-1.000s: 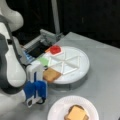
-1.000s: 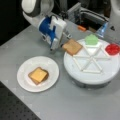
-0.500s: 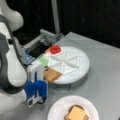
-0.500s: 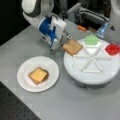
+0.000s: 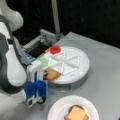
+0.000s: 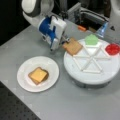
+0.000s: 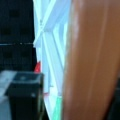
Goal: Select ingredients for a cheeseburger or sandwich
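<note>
Blue-and-white gripper (image 6: 65, 43) clamped on edge of flat brown toast square (image 6: 72, 46), at rim of white sectioned tray (image 6: 100, 77). Likely light, stiff, thin: best pinched by an edge. Cheese-topped stack (image 6: 38, 75) on white paper plate (image 6: 25, 83).

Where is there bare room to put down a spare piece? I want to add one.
Free: the tray's empty wedges below the red disc, and table below the plate. Crowded: around the toast at the pincer.
</note>
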You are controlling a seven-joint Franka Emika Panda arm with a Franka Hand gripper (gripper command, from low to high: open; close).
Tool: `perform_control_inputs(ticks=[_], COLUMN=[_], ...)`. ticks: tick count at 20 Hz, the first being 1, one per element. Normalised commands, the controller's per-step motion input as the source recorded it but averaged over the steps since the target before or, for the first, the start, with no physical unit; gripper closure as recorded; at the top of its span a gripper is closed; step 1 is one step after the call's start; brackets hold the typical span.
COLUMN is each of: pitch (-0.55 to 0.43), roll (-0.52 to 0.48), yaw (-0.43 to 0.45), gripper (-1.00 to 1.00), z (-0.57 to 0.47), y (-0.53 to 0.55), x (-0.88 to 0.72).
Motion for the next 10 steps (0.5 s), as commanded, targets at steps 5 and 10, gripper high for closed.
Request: perform_control_inputs(ticks=[5,10], pitch=[0.052,0.077], roll=[0.106,0.081], yaw=[-0.038,-0.002], gripper=[1.0,1.0], z=[0.1,0.19], y=[-0.02,-0.08], x=[0.11,0.1])
